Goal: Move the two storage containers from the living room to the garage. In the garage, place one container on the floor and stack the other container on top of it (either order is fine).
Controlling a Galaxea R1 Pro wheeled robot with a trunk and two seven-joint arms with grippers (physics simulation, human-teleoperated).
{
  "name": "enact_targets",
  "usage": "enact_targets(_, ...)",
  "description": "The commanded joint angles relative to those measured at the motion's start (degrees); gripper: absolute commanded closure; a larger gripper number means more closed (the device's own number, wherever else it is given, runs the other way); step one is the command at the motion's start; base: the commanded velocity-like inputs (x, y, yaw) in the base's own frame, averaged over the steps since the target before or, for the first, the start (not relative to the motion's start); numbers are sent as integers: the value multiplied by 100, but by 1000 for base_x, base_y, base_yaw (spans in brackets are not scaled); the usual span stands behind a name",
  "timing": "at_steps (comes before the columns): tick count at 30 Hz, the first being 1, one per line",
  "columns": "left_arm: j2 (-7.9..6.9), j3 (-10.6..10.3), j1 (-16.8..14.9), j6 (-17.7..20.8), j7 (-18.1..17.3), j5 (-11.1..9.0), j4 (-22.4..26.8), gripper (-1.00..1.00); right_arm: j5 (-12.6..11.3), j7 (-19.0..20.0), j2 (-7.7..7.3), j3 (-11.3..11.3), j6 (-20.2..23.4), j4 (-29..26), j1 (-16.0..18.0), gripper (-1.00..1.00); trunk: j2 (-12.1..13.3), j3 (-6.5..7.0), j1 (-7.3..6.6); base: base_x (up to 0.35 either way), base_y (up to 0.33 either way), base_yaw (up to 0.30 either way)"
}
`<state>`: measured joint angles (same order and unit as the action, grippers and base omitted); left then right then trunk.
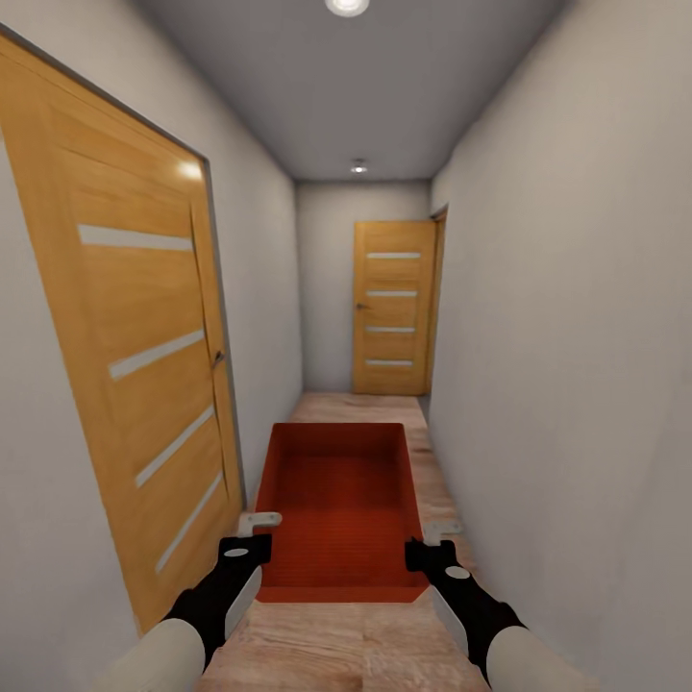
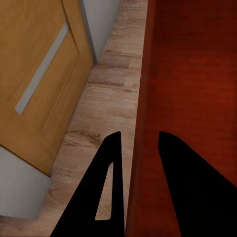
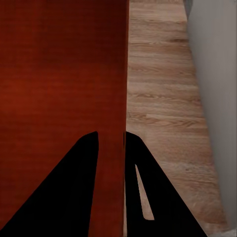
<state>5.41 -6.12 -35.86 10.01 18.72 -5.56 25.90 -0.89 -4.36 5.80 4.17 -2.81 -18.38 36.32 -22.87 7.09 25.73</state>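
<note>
Head view: we are in a narrow corridor with grey-white walls and a light wood-plank floor (image 1: pixel 384 634). We carry one red-orange storage container (image 1: pixel 338 509) in front of us, held level between both arms, open side up and nothing inside that we can see. Relative to the container, a wooden door with pale horizontal strips (image 1: pixel 135 384) stands on the wall to its left, and a second door of the same type (image 1: pixel 392 308) closes the corridor end beyond its far wall. The left gripper (image 1: pixel 252 531) sits at the container's near left corner; the right gripper (image 1: pixel 434 538) sits at its near right corner. Two ceiling lights (image 1: pixel 347 6) lie above the container's line of travel.

Left wrist view: the left gripper (image 2: pixel 136 148) has its two dark fingers (image 2: pixel 111 163) astride the container's left wall (image 2: pixel 143 123), one finger outside over the floor planks, the other inside over the red base. The fingers are clamped on that wall. The nearer wooden door (image 2: pixel 34 74) is on the outer side of the container.

Right wrist view: the right gripper (image 3: pixel 111 143) has its fingers (image 3: pixel 84 163) closed on the container's right wall (image 3: pixel 123 89), one inside, one outside. Beyond the wall lie floor planks (image 3: pixel 158 98) and then the grey corridor wall (image 3: pixel 215 89)
</note>
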Motion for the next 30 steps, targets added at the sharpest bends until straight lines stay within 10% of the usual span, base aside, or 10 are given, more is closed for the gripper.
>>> enact_targets(1,-172,-12,0,18,9,-481,2,100,-17,-30,-9,-48,-184,-16,6,100,-4,-2,5,332,101,0)
enact_targets(30,-172,-11,0,18,9,-481,2,100,-1,-33,0,-44,-167,-16,6,100,-4,-2,5,332,45,-33)
